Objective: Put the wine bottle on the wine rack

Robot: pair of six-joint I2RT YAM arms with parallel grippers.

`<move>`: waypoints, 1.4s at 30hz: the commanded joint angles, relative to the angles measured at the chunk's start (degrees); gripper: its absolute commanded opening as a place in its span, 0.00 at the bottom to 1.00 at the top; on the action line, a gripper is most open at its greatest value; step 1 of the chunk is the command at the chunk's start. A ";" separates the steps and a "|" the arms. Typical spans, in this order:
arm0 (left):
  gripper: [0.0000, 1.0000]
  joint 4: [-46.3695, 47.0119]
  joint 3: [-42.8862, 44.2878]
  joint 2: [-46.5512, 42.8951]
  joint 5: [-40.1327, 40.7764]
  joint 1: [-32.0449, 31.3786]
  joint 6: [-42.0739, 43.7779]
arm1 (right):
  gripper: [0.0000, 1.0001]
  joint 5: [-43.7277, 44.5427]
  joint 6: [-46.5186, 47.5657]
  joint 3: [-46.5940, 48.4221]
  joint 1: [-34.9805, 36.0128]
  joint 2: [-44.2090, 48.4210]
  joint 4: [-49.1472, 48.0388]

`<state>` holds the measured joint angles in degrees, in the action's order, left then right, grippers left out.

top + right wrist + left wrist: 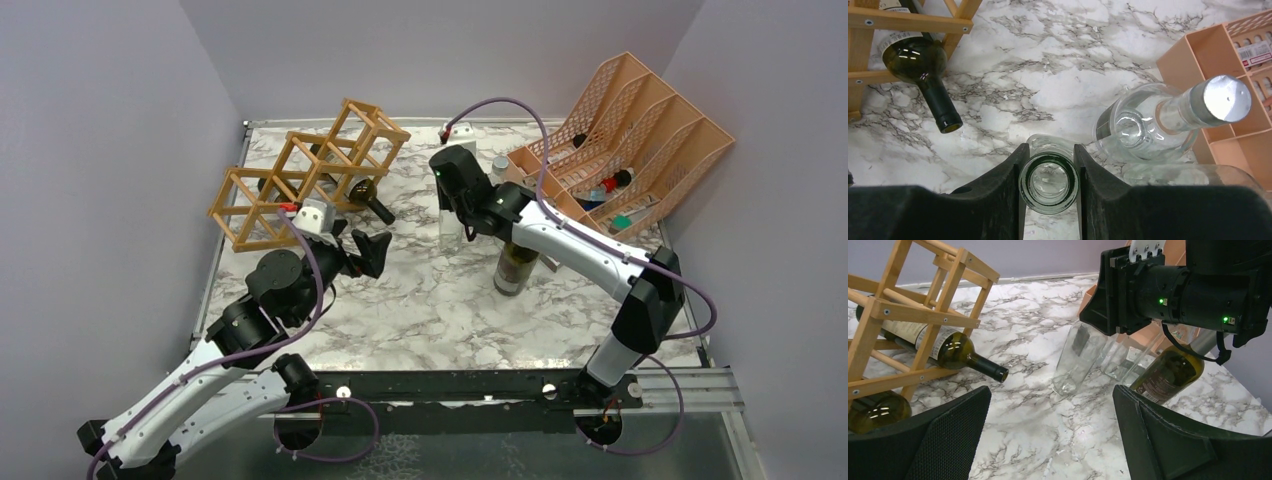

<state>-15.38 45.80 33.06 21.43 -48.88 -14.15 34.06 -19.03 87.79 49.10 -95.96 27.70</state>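
The tan wooden wine rack (300, 175) stands at the back left and also shows in the left wrist view (908, 315). A dark green wine bottle (365, 198) lies in it, neck pointing out (955, 352); a second green bottle (875, 410) lies in a lower cell. My right gripper (1049, 160) is shut on the mouth of a clear glass bottle (1049, 182), which stands upright near the table's middle (1078, 357). My left gripper (1050, 400) is open and empty, just right of the rack (362, 240).
A green labelled bottle (516, 265) stands under the right arm. A clear bottle with a silver cap (1148, 125) stands by the salmon-orange file organiser (630, 140) at the back right. Purple walls enclose the marble table (420, 310).
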 commanded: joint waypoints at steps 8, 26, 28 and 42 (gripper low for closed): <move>0.99 15.74 -9.70 3.70 -11.28 -0.25 -1.56 | 0.06 -9.28 11.70 -3.63 -0.29 8.91 -8.58; 0.99 53.58 -16.29 28.07 -19.18 -0.30 19.66 | 0.06 -23.73 9.20 3.44 -0.23 22.49 4.90; 0.99 56.10 -16.55 29.81 -18.03 -0.25 22.18 | 0.06 -25.25 8.89 3.57 -0.23 23.41 5.35; 0.83 60.34 -16.43 31.41 -35.05 -0.25 35.37 | 0.06 -35.07 9.62 -0.63 -0.24 30.89 4.42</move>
<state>41.65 28.18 65.58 -6.24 -48.88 18.50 4.93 -8.91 87.99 48.88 -68.97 36.34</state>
